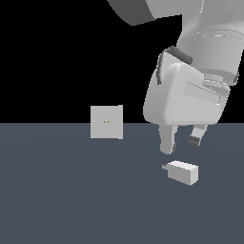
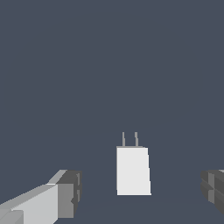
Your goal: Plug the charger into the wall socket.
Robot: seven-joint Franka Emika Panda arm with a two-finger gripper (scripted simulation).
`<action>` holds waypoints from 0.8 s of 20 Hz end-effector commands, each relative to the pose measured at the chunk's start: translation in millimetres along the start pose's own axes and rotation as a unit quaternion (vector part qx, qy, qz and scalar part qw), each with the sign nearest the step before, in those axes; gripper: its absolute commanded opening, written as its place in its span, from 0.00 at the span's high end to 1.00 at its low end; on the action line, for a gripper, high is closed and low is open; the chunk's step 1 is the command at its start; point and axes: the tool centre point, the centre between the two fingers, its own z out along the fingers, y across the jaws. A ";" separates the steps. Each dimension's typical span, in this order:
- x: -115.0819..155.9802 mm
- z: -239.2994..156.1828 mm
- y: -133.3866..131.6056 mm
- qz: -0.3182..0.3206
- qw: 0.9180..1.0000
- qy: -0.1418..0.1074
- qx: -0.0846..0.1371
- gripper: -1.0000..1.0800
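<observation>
The gripper [image 1: 181, 144] hovers just above the charger [image 1: 183, 172], jaws open and empty. The charger lies on the floor [image 1: 71, 190], prongs toward the socket [image 1: 106, 122], well apart. The grasp is in hand; next, lower and close on its sides.

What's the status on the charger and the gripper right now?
Gripper open, poised just above the charger, not gripping. Charger lying on the floor, prongs toward the wall socket. Nothing seen between them.

gripper [image 1: 182, 142] wide open, pointing down
</observation>
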 end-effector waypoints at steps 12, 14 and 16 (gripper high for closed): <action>-2.7 12.2 -0.5 0.000 1.000 -0.001 0.000 0.04; -4.6 20.2 -0.9 0.000 1.000 -0.001 0.000 0.04; -6.9 29.4 -1.1 0.000 1.000 -0.001 0.000 0.04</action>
